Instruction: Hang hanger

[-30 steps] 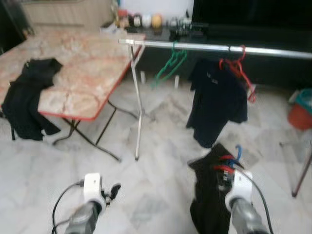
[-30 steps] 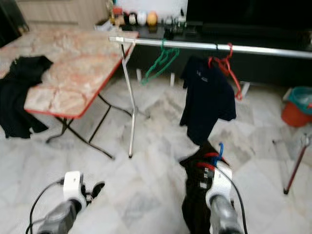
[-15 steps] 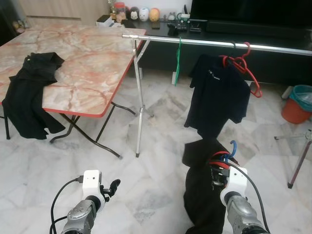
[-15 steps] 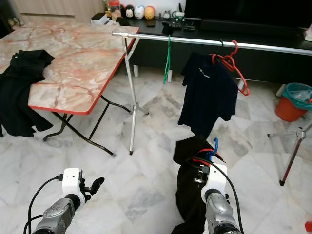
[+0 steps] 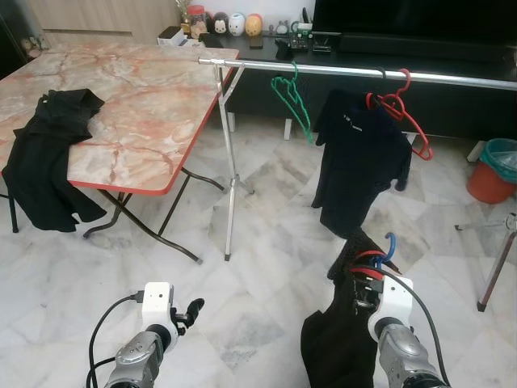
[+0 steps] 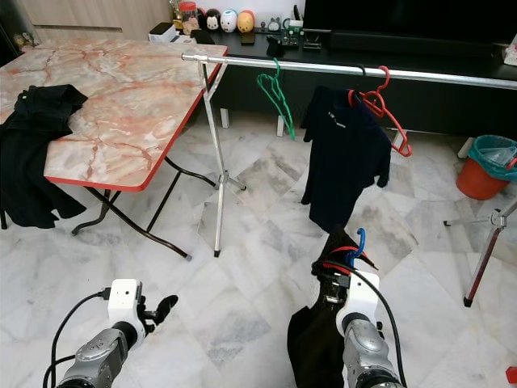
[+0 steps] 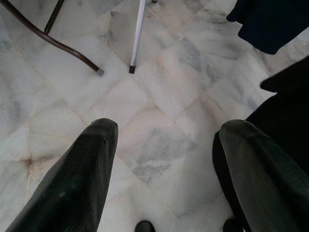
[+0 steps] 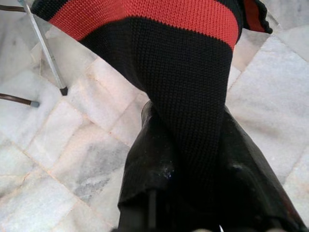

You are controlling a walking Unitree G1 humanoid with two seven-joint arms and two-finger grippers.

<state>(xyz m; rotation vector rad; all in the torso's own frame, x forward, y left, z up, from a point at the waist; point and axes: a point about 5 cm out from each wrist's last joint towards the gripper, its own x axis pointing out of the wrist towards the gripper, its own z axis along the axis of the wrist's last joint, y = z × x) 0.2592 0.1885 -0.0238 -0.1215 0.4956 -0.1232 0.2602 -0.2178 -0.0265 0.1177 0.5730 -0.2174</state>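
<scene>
Green hanger [image 5: 292, 103] swung; right hand [image 5: 367, 279] at same height

1. This is a home living room: pale marble floor tiles [image 5: 266, 242] run wall to wall.
2. A long black TV console [image 5: 452, 61] carries a row of small round figurines [image 5: 234, 23].
3. A folding table with a pink marbled top and red edge [image 5: 137, 105] holds a crumpled black garment [image 5: 48, 153].
4. A silver clothes rail [image 5: 339, 73] carries a green hanger [image 5: 292, 101], a red hanger [image 5: 404, 113] and a dark T-shirt [image 5: 359, 170].
5. An orange bucket with a teal liner [image 5: 494, 170] stands nearby.
</scene>
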